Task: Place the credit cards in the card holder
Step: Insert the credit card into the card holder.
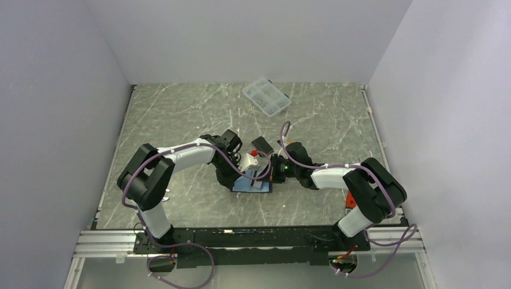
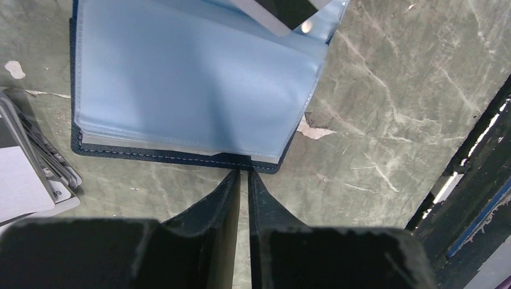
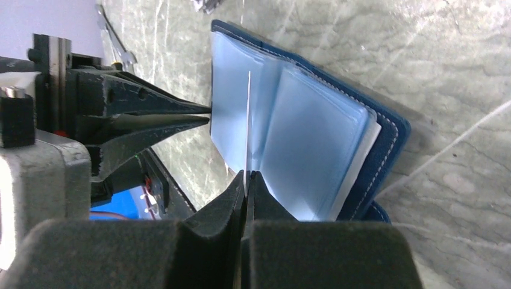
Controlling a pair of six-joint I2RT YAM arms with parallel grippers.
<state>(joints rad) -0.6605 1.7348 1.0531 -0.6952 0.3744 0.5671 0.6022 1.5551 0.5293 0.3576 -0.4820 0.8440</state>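
Note:
The card holder [image 1: 253, 185] lies open on the table, navy outside with light blue sleeves [image 2: 193, 78]. My left gripper [image 2: 244, 173] is closed on the holder's near navy edge; in the right wrist view its fingers [image 3: 150, 108] meet at the sleeve edge. My right gripper [image 3: 247, 176] is shut on a thin silver-grey credit card [image 3: 248, 120], seen edge-on and held above the holder's sleeves [image 3: 313, 138]. That card's corner shows in the left wrist view [image 2: 265, 15]. More credit cards [image 2: 30, 174] lie stacked beside the holder. A black card [image 1: 262, 143] lies just behind the grippers.
A clear plastic compartment box [image 1: 266, 97] sits at the back of the table. A small orange-red object [image 1: 348, 198] is by the right arm's base. The black frame rail [image 2: 470, 180] runs along the table's front edge. Walls enclose the table on three sides.

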